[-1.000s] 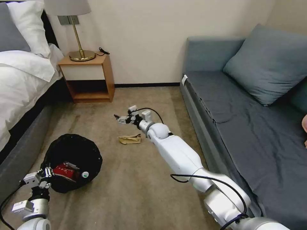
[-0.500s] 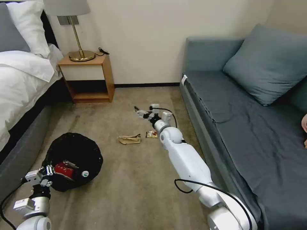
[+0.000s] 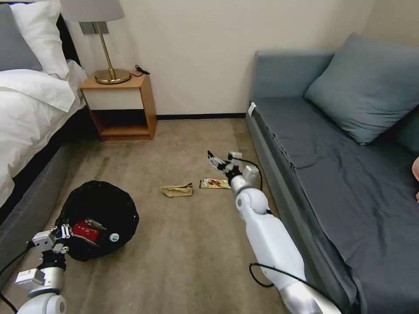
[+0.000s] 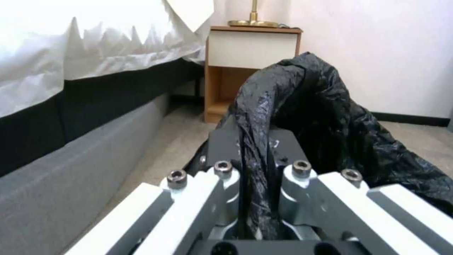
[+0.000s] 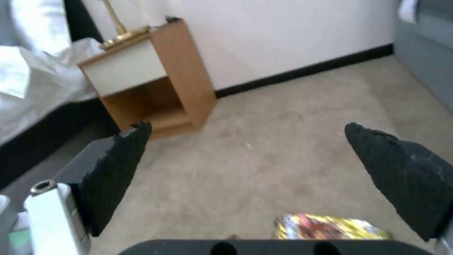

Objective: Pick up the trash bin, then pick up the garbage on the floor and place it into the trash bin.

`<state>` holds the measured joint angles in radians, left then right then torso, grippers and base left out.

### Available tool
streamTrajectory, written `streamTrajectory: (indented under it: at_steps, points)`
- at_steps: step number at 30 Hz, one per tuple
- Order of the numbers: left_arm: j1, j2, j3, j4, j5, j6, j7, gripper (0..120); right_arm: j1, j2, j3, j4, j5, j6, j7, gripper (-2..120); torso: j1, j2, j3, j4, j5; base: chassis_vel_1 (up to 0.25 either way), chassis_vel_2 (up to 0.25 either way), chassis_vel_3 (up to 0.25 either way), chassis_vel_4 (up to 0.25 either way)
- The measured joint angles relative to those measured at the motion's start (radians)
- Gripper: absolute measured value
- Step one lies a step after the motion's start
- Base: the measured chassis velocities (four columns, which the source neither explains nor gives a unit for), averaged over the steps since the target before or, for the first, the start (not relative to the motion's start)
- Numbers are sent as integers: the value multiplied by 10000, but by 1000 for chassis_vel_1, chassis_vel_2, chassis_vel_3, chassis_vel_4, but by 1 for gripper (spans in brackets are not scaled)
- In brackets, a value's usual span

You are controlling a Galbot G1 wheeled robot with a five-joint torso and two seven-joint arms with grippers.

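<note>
- We see the left tool (image 3: 64, 237) low at our left, clamped on the rim of the trash bin (image 3: 100, 209); in the left wrist view the fingers (image 4: 226, 184) pinch a fold of the black bag (image 4: 302, 117).
- The trash bin sits on the floor (image 3: 183, 257) beside the bed (image 3: 30, 113), with a red snack bag (image 3: 85, 230) and a bottle with a green label (image 3: 114, 237) inside it.
- The right tool (image 3: 218, 160) is spread wide and holds nothing, hovering over the floor near the sofa (image 3: 340, 174).
- A yellow-brown snack wrapper (image 3: 214, 183) lies on the floor just beside and below the right tool; the right wrist view shows it (image 5: 330, 226) between the black pads (image 5: 118, 166).
- A crumpled brown paper bag (image 3: 177, 189) lies near the wrapper, on the trash bin side, apart from it.
- A nightstand (image 3: 120, 104) with a lamp (image 3: 102, 39) stands by the wall.
</note>
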<state>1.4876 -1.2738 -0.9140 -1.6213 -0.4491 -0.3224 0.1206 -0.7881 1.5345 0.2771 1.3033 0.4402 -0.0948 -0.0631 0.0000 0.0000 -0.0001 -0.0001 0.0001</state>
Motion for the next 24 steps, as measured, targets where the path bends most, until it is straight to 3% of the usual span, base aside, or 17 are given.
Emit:
streamTrajectory:
  at_steps: [24]
  points:
    - [100, 279, 158, -230, 112, -96, 7, 5, -2188, -316, 349, 1028, -1526, 104, 225, 100, 0, 1, 0, 1, 0, 0, 0, 0, 0]
